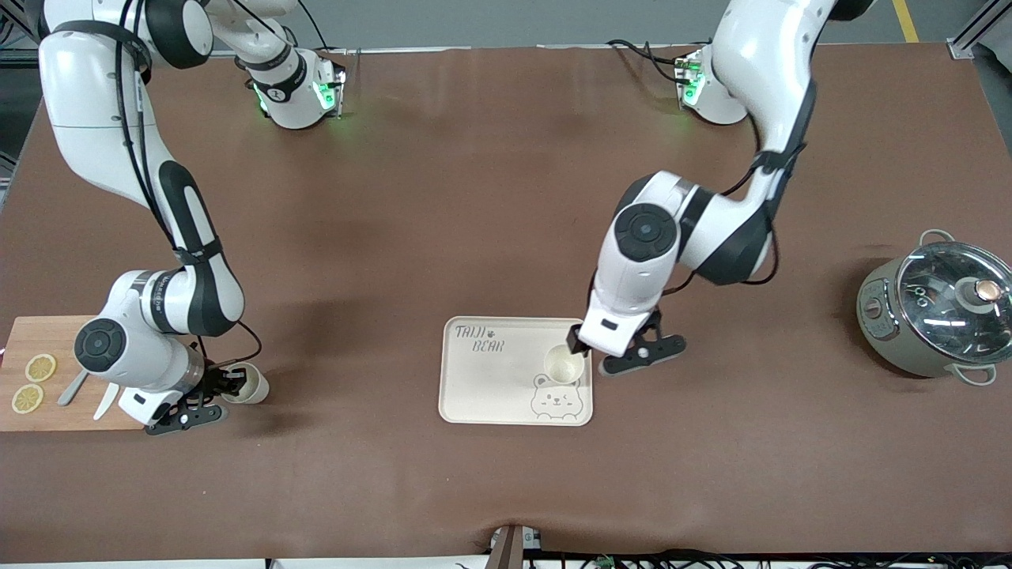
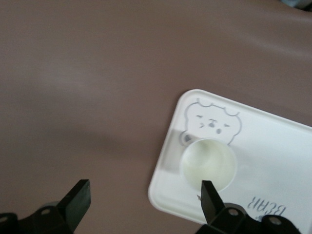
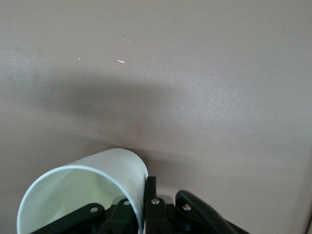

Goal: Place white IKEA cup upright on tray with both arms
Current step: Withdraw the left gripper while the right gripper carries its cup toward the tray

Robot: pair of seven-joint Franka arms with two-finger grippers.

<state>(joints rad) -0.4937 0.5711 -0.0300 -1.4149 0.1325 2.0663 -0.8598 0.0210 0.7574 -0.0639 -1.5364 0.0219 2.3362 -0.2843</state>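
Note:
A white cup stands upright on the cream bear tray, near the tray's edge toward the left arm's end. My left gripper is open and empty, high over that edge. In the left wrist view one finger is beside the cup and the other is over bare table beside the tray. My right gripper is shut on the wall of a second white cup, tilted on its side, next to the cutting board. In the right wrist view my right gripper pinches the cup at its rim.
A wooden cutting board with two lemon slices and two utensils lies at the right arm's end. A grey-green pot with a glass lid stands at the left arm's end. Brown table mat spreads between.

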